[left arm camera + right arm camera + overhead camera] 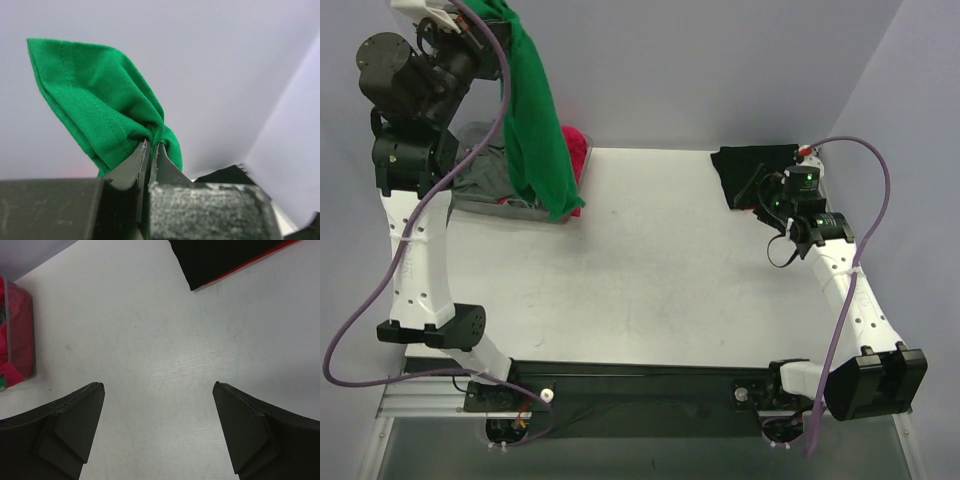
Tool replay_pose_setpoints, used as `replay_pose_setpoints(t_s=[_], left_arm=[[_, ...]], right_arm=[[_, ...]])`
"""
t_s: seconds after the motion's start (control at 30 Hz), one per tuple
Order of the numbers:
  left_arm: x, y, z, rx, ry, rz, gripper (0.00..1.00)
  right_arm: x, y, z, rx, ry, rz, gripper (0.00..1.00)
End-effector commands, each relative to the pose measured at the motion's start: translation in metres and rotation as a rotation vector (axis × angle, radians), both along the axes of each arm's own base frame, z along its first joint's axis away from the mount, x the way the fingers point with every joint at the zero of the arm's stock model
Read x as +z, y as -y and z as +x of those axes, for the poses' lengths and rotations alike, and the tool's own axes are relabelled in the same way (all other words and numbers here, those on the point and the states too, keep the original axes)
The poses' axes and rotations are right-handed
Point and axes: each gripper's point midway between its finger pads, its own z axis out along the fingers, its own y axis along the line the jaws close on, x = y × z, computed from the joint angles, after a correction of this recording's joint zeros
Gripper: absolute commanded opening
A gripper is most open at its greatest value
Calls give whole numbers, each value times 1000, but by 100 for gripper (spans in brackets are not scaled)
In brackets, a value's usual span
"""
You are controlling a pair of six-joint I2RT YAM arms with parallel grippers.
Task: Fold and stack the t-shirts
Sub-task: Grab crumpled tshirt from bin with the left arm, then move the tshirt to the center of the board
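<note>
My left gripper [151,146] is shut on the bright green t-shirt [95,110] and holds it high at the far left; the shirt [535,120] hangs down over the clear bin. The grey t-shirt [485,180] and the magenta pink t-shirt [577,150] lie in that bin. The pink one also shows in the right wrist view [15,335]. The black t-shirt [752,172] lies folded at the far right of the table, and its corner shows in the right wrist view [225,257]. My right gripper [158,390] is open and empty above bare table, just near of the black shirt.
The clear plastic bin [542,213] stands at the far left of the white table [650,270]. Grey walls close the back and right sides. A purple cable [865,160] loops off the right arm.
</note>
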Motion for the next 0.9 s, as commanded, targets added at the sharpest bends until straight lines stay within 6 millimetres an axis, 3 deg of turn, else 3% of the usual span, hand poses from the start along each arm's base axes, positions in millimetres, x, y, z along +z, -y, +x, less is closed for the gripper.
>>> replay_pose_setpoints(t_s=[0.0, 0.1, 0.23, 0.3, 0.33, 0.37, 0.4, 0.43, 0.47, 0.5, 0.57, 0.6, 0.63, 0.67, 0.7, 0.8, 0.83, 0.87], left_arm=[[57, 39, -52, -148, 190, -34, 0], [49, 74, -54, -257, 160, -79, 0], [-14, 135, -30, -356, -20, -77, 0], [-79, 167, -6, -368, -215, -70, 4], [-103, 175, 1, -369, -290, -80, 15], [-152, 185, 18, -346, -415, -62, 36], [-187, 192, 22, -344, -516, -41, 49], [-216, 197, 25, -346, -590, -18, 58], [-264, 204, 34, -331, -706, 20, 65], [-301, 203, 28, -315, -829, 60, 74], [-355, 205, 23, -302, -978, 125, 78], [-384, 203, 9, -295, -1065, 179, 80], [-398, 198, 4, -270, -1087, 222, 81], [-399, 196, -5, -269, -1093, 240, 82], [-427, 189, -19, -259, -1152, 269, 82], [-435, 179, -45, -263, -1170, 253, 82], [-461, 171, -64, -255, -1244, 260, 80], [-458, 166, -73, -260, -1243, 248, 78]], right_arm=[[23, 1, 2, 7, 69, -3, 98], [22, 3, -2, 2, 71, -7, 98], [19, 6, -12, -12, 72, -10, 98], [11, 9, -18, -19, 56, -18, 98], [12, 10, -21, -25, 60, -22, 98], [10, 12, -24, -31, 54, -27, 98], [2, 14, -29, -37, 29, -38, 98], [3, 15, -33, -37, 32, -43, 98], [0, 16, -36, -33, 26, -49, 98], [-6, 17, -41, -26, 8, -62, 98], [-14, 16, -49, -9, -24, -75, 98], [-17, 13, -52, 6, -36, -82, 97], [-20, 11, -54, 31, -46, -100, 97], [-24, 8, -57, 47, -60, -114, 97], [-29, 3, -58, 72, -74, -126, 97], [-43, -19, -59, 165, -118, -224, 97], [-44, -35, -60, 217, -116, -245, 97], [-48, -42, -59, 238, -129, -251, 97]])
